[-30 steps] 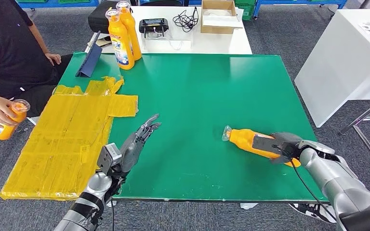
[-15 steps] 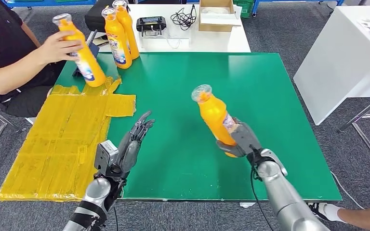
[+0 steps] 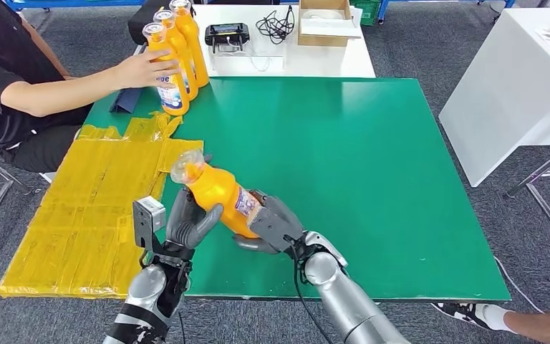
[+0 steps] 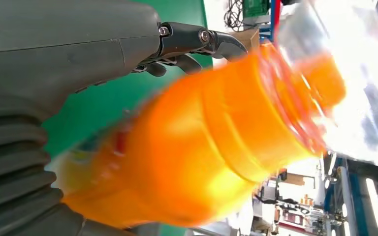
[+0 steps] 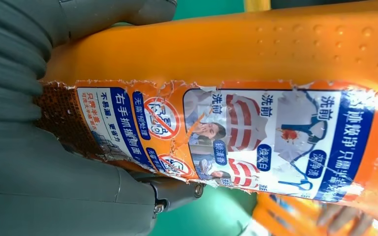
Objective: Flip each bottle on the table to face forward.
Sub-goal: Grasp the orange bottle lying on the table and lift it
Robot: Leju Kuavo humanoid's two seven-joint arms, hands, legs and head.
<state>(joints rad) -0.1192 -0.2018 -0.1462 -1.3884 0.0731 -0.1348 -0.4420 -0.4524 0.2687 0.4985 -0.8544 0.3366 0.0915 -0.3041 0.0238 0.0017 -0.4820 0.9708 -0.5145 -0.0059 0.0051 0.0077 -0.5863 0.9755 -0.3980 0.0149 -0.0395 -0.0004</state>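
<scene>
Now you see the green desk (image 3: 372, 158) taking most of the head view, and behind it a white desk (image 3: 286, 64) with a cardboard box (image 3: 324, 21), a black device (image 3: 228, 34) and a bundle of black cable (image 3: 276, 29). On the left part of the green desk lies a large patch of yellow tape sheets (image 3: 93, 215), which hangs over the edge.

A person (image 3: 14, 79) in a black shirt sits at the far left corner. The person's hand (image 3: 143, 68) rests on the nearest of three upright orange bottles (image 3: 175, 54), which stand close together at the far left corner of the green desk.

Near the front edge, you see both robot hands at one orange bottle (image 3: 218, 193). It is tilted above the desk, with the clear cap end pointing up and to the left. The right hand (image 3: 276, 226) wraps its fingers around the lower part of the bottle, where the label is. The left hand (image 3: 190, 222) is open at the upper body of the bottle, just below the neck.

In the right wrist view, the bottle label (image 5: 236, 137) shows blue panels and small pictures, with a torn edge. In the left wrist view the bottle (image 4: 202, 147) is blurred, and dark fingers (image 4: 197, 39) stretch out beside it.
</scene>
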